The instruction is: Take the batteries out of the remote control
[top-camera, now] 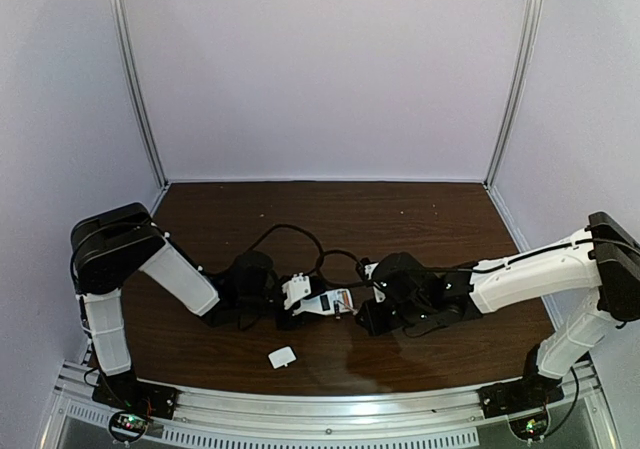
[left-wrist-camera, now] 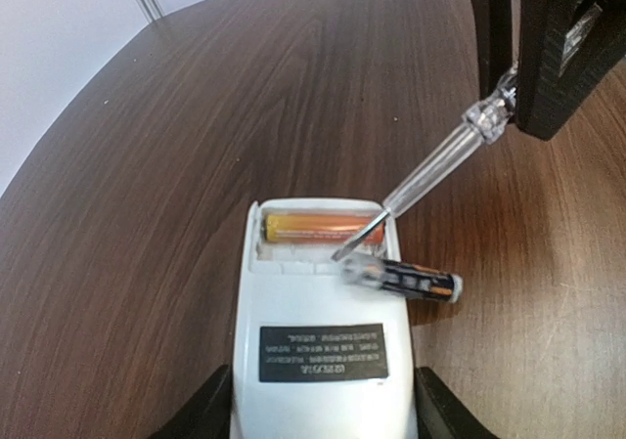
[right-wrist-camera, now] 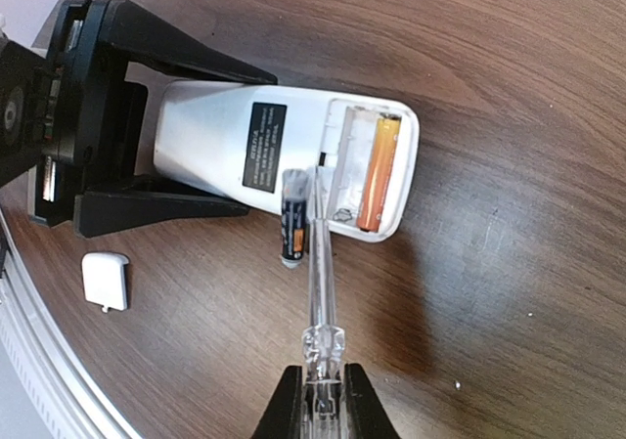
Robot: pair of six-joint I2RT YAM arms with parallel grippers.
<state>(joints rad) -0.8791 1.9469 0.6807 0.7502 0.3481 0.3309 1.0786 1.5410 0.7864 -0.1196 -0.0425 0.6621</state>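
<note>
The white remote control (left-wrist-camera: 323, 307) lies back-up on the table, its battery bay open at the far end. My left gripper (left-wrist-camera: 323, 405) is shut on its sides. One orange battery (left-wrist-camera: 318, 227) sits in the bay. The other battery (left-wrist-camera: 411, 281), dark with orange marks, lies out of the bay across the remote's right edge. My right gripper (right-wrist-camera: 320, 380) is shut on a clear-handled screwdriver (right-wrist-camera: 318, 263), whose tip reaches into the bay beside the loose battery (right-wrist-camera: 292, 229). From above, the remote (top-camera: 322, 300) lies between the two grippers.
The small white battery cover (top-camera: 282, 357) lies on the brown table near the front edge; it also shows in the right wrist view (right-wrist-camera: 106, 281). A metal rail (top-camera: 330, 424) runs along the front. Pale walls close off the back and sides.
</note>
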